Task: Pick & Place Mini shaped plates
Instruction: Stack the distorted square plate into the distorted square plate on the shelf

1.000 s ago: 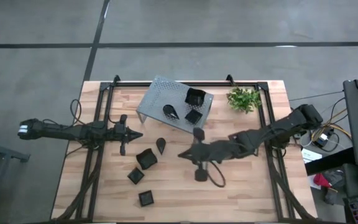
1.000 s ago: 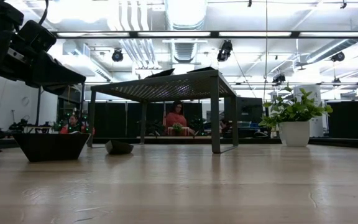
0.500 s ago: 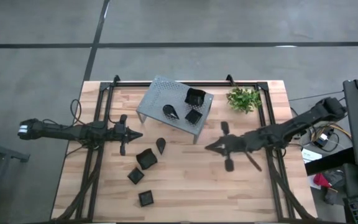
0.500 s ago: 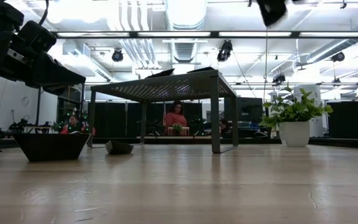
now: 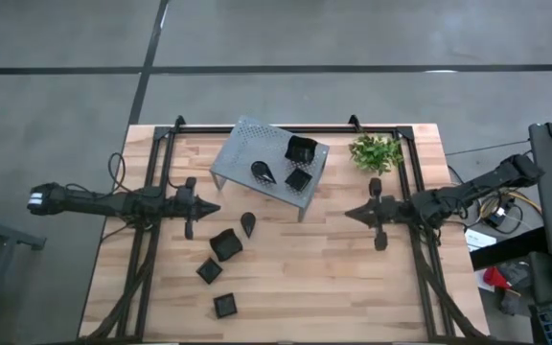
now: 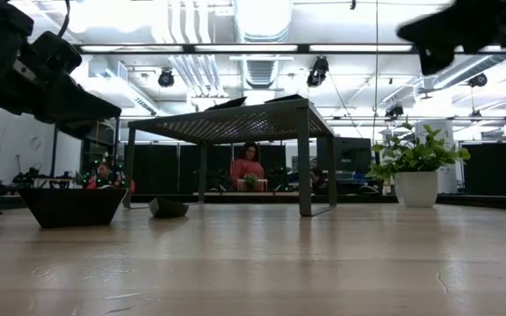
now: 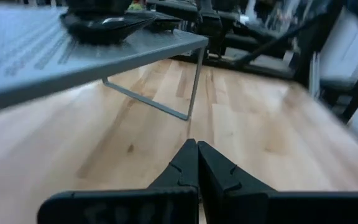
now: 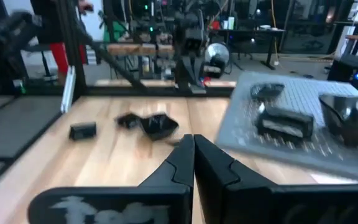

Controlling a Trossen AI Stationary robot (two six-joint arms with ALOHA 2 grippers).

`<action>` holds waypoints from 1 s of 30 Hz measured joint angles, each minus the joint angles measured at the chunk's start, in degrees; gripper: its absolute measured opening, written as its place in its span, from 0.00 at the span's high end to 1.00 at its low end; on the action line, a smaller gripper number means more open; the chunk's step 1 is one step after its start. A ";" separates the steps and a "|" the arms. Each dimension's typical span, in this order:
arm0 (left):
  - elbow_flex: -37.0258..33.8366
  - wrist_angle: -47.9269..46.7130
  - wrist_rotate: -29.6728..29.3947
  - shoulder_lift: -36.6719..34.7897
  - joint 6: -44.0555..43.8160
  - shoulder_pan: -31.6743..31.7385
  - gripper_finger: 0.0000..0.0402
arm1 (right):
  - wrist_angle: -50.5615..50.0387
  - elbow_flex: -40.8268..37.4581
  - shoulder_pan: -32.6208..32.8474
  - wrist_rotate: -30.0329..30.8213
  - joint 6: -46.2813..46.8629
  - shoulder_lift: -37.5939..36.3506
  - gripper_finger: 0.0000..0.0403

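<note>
Three small black plates (image 5: pixel 298 179) sit on top of the grey perforated shelf (image 5: pixel 247 144). Several more lie flat on the wood left of centre: a teardrop one (image 5: pixel 248 224) and square ones (image 5: pixel 225 244), (image 5: pixel 209 271), (image 5: pixel 225 306). My left gripper (image 5: pixel 214 207) hovers shut over the table's left part, just left of the teardrop plate, holding nothing; its shut fingers (image 7: pixel 197 163) point at the shelf's leg. My right gripper (image 5: pixel 348 215) hangs shut and empty over the table's right part, below the plant, its fingertips (image 8: pixel 193 155) together.
A small green plant (image 5: pixel 376 151) in a white pot stands near the far right corner. Black frame rails (image 5: pixel 416 240) run along both sides of the table. Bare wood (image 5: pixel 305 278) lies in the near middle. A person sits in the room behind (image 6: pixel 249 165).
My right arm has drawn back from the table's middle toward its right edge, and its gripper now hangs high above the right part. The left arm and all the plates have kept still.
</note>
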 joint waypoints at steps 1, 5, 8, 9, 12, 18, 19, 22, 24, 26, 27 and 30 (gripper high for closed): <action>-0.01 0.05 0.00 -0.02 -3.00 0.00 1.00 | -0.70 -1.26 -0.11 0.01 -0.10 -1.80 0.98; -0.02 1.89 -1.71 -0.02 -8.71 -0.01 1.00 | -1.45 -5.54 -0.99 0.09 2.24 -8.43 0.98; -0.01 2.35 -4.57 -0.13 -8.79 -0.01 1.00 | -1.72 -8.02 -1.47 -0.08 3.52 -12.87 0.98; -0.01 2.32 -5.74 -0.13 -8.82 0.01 1.00 | -1.67 -8.60 -1.60 0.01 3.51 -14.29 0.98; -0.01 4.38 -9.14 -0.12 -10.76 0.01 1.00 | -2.01 -9.89 -1.58 0.14 0.86 -18.38 0.98; 0.07 8.73 -9.51 -0.13 -14.54 0.01 1.00 | -5.31 -10.26 -1.57 6.73 -2.37 -25.33 0.98; 0.18 8.06 -9.50 -0.12 -15.07 0.01 1.00 | -5.88 -10.36 -1.57 7.64 -2.30 -26.11 0.98; 1.06 5.50 -9.27 0.26 -16.65 -0.02 1.00 | -6.45 -10.95 -1.57 8.73 -1.70 -27.83 0.98; 1.68 5.38 -8.23 0.82 -18.21 -0.16 0.99 | -6.41 -11.30 -1.57 8.82 -1.61 -28.20 0.98; 2.06 5.18 -7.05 1.71 -19.92 -0.69 0.96 | -6.41 -11.73 -1.57 8.84 -1.61 -28.23 0.98; 2.50 5.24 -6.47 2.30 -20.96 -1.05 0.94 | -6.43 -12.04 -1.57 8.84 -1.59 -28.13 0.98; 3.89 5.05 -6.03 4.30 -22.73 -2.82 0.86 | -6.42 -12.85 -1.57 8.85 -1.62 -27.73 0.98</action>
